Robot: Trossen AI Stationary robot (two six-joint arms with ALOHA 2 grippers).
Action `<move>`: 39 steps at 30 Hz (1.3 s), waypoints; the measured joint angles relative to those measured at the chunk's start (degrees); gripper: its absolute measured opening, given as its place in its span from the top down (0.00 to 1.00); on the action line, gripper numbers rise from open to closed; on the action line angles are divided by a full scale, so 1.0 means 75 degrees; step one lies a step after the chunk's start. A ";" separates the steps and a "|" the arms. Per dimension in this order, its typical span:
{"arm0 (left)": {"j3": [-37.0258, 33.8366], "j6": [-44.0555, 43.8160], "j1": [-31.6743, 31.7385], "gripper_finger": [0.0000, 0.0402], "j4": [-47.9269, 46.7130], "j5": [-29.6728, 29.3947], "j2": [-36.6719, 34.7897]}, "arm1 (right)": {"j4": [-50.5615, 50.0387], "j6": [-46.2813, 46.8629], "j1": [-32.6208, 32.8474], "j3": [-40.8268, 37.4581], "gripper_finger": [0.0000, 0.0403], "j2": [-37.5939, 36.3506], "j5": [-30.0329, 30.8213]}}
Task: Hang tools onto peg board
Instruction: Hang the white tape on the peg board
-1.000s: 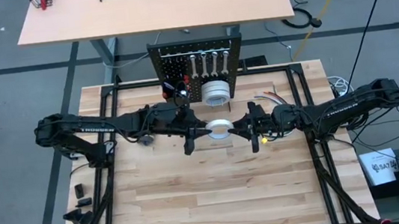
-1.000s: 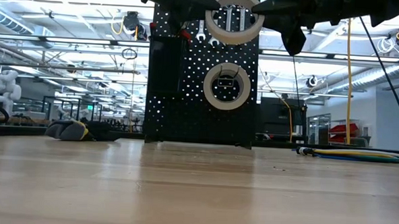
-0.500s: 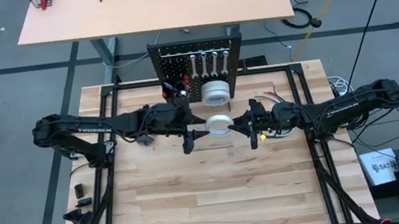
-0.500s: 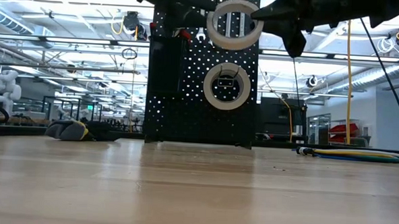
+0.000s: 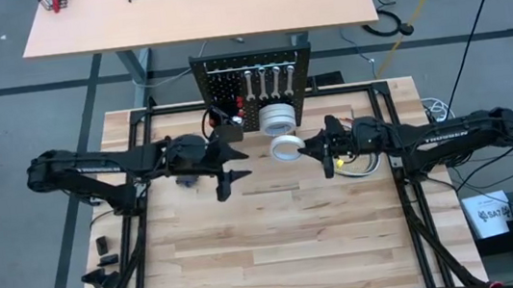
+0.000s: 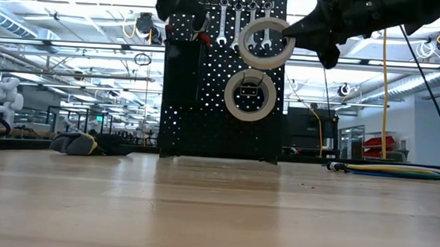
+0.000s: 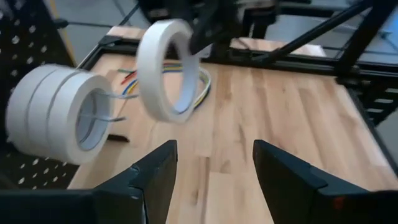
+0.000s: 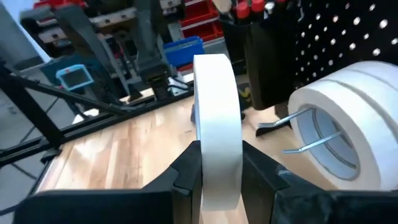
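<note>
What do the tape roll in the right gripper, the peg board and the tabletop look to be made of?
Tape roll: matte off-white, paper-like masking tape by its dull surface. Peg board: black panel with regular holes, probably painted metal. Tabletop: pale wood planks, visible grain and seams, light sheen.

Held tape roll (image 8: 217, 124) — its gripped side is partly hidden between the right gripper's fingers (image 8: 186, 171). Stacked tape rolls (image 8: 339, 121) beside it are cut off by the picture's edge. Wrenches (image 5: 264, 78) behind it on the peg board (image 5: 215, 81) — too small to tell sizes.
</note>
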 joint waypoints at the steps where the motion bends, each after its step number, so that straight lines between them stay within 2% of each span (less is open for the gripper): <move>1: 0.0000 -0.0008 -0.0088 0.47 0.0010 0.0001 -0.0051 | -0.0007 0.0000 -0.0092 0.0000 0.82 0.0004 -0.0157; 3: 0.0000 -0.0002 -0.0284 0.47 0.0018 -0.0108 -0.0106 | -0.0042 -0.0097 -0.0244 0.0000 0.82 0.0009 -0.0397; 8: 0.0000 -0.0013 -0.0758 0.47 -0.0296 -0.1222 -0.0122 | -0.0084 -0.0634 -0.0600 0.0000 0.82 0.0009 -0.0590; 11: 0.0000 -0.0066 -0.0956 0.47 -0.0397 -0.1601 -0.0122 | -0.0129 -0.0788 -0.0819 0.0000 0.82 0.0061 -0.0701; 15: 0.0000 -0.0291 -0.1093 0.47 -0.0412 -0.1765 -0.0122 | -0.0115 -0.0824 -0.1131 0.0000 0.82 0.0244 -0.1308; 22: -0.0109 -0.0484 -0.1199 0.47 -0.0343 -0.1978 -0.0122 | 0.0244 -0.0954 -0.1432 0.0000 0.82 0.0658 -0.1409; 27: -0.0122 -0.0664 -0.1199 0.47 -0.0366 -0.1981 -0.0074 | 0.0579 -0.0967 -0.1561 0.0000 0.82 0.0968 -0.1803; 39: -0.0122 -0.0681 -0.1199 0.47 -0.0375 -0.1981 -0.0067 | 0.0697 -0.0635 -0.1722 0.0000 0.82 0.1656 -0.0924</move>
